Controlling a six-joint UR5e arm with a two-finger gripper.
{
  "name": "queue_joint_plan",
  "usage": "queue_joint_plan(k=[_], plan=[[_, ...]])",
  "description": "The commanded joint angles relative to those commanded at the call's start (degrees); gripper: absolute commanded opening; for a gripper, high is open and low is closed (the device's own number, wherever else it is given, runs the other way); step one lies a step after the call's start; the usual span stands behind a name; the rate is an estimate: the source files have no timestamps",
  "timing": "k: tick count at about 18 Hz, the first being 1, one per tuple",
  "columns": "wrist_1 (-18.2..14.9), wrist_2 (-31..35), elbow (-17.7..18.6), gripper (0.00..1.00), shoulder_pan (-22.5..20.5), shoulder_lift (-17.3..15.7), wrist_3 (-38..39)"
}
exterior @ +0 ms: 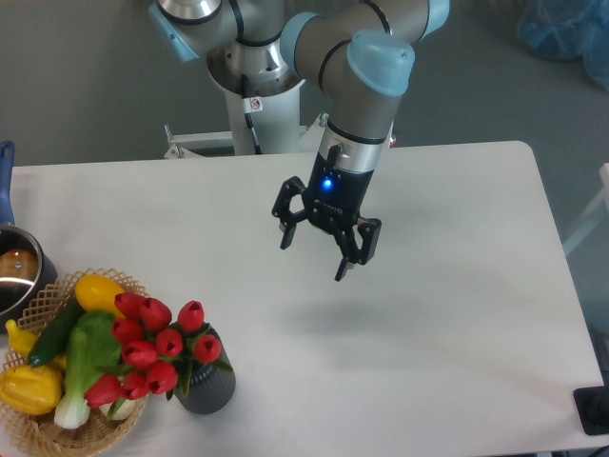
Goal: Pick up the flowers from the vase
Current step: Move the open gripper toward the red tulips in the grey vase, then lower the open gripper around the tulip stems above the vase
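A bunch of red tulip flowers [152,347] with green leaves stands in a small dark grey ribbed vase [206,384] near the table's front left. My gripper [313,255] hangs open above the middle of the table, tilted, well up and to the right of the flowers. Nothing is between its fingers.
A wicker basket [46,427] with yellow and green vegetables sits right beside the vase on its left. A steel pot [17,274] with a blue handle is at the left edge. The white table [457,324] stretches to the right.
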State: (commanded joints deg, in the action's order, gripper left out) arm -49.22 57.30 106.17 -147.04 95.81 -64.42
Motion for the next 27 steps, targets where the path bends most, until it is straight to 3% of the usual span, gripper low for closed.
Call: queue_joint_plan(k=[6, 8, 11, 18, 27], plan=[[0.0, -0.9, 0.0, 1.00, 3.2, 0.6, 0.6], [0.1, -1.1, -1.0, 1.00, 5.7, 3.5, 0.7], [0.8, -5.4, -5.5, 1.00, 7.6, 8.4, 4.7], [2.1, -18.4, -7.7, 1.00, 7.7, 12.3, 6.2], [2.8, -20.8, -11.3, 1.00, 7.8, 16.0, 6.1]])
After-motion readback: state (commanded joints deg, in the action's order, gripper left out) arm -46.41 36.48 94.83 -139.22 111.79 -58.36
